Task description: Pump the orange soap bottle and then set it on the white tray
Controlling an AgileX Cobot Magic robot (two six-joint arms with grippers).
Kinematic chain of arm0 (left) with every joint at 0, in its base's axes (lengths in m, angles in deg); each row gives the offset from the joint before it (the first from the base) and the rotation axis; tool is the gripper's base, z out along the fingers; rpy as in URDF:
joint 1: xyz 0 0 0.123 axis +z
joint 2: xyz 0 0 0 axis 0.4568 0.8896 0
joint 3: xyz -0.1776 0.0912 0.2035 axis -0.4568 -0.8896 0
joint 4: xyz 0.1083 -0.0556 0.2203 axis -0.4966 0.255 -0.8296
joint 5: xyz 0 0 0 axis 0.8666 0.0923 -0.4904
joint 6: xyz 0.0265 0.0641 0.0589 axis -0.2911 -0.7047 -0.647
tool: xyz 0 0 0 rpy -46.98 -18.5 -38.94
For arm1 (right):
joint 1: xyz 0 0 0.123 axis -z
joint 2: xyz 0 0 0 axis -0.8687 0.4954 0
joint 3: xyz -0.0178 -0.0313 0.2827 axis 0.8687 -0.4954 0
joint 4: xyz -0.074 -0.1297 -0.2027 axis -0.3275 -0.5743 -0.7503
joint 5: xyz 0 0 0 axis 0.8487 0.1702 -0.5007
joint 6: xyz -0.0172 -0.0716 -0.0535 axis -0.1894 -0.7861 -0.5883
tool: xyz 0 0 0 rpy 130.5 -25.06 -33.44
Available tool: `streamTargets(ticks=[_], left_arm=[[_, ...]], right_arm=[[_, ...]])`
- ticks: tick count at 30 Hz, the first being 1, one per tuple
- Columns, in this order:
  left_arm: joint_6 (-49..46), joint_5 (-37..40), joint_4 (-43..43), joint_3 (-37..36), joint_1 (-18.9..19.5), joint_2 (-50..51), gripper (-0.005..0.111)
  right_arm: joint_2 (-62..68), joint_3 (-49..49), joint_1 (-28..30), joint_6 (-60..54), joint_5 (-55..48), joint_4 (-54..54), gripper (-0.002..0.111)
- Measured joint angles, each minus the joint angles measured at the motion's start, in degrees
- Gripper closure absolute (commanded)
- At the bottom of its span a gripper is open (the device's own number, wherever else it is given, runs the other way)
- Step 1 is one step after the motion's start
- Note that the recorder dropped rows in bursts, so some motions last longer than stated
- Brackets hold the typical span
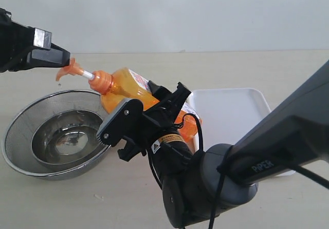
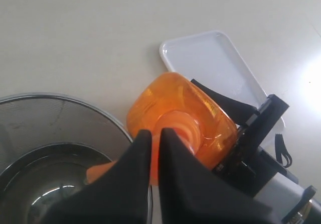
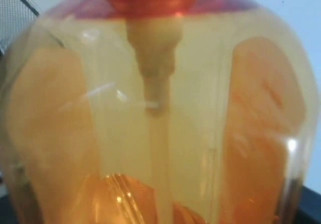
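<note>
Risk, primary: slip. The orange soap bottle [image 1: 126, 88] hangs tilted in mid-air, held across its body by the right gripper [image 1: 149, 108], whose fingers are clamped on its two flanks. If you press hard on the pump, the smooth plastic could pivot or slide in that grip.

Risk, secondary: spill. The pump head [image 1: 69, 70] points over the rim of the wire-mesh bowl [image 1: 20, 131], which nests a steel bowl [image 1: 67, 136]. If the tilt shifts, soap may land on the table [image 1: 231, 64] instead.

Risk, third: bad set-down. The white tray [image 1: 241, 111] lies just behind the right arm, so you must upright the bottle first or it could topple off the low rim.

Left gripper [image 1: 59, 58]: its fingers are pressed almost together, their tips bearing on the pump top, with nothing clearly pinched between them.

Item: bottle of translucent orange plastic with a rectangular, round-shouldered body, a white stem, an orange collar, a curved spout and a white-and-orange label. A dip tube shows through the wall in the right wrist view. It sits between the bowls and the tray, clear of the table.
</note>
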Motion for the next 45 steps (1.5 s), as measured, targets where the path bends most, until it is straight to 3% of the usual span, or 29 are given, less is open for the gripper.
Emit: streamTargets(ticks=[23,31,38,45], left_arm=[[-2.0,0.4,1.2,0.5,0.1,-0.3,0.102],[-0.9,-1.0,0.8,0.5,0.1,-8.2,0.102],[1.8,-9.5,0.8,-1.0,0.1,-16.5,0.102],[4.9,-28.2,3.5,-13.0,0.0,-26.2,0.102]], right_arm=[[0.0,0.0,0.0,0.8,0.2,0.3,0.108],[0.0,0.0,-1.0,5.1,0.6,-2.1,0.108],[0.0,0.0,-1.0,8.1,2.3,1.2,0.108],[0.0,0.0,-1.0,12.4,4.3,5.4,0.108]])
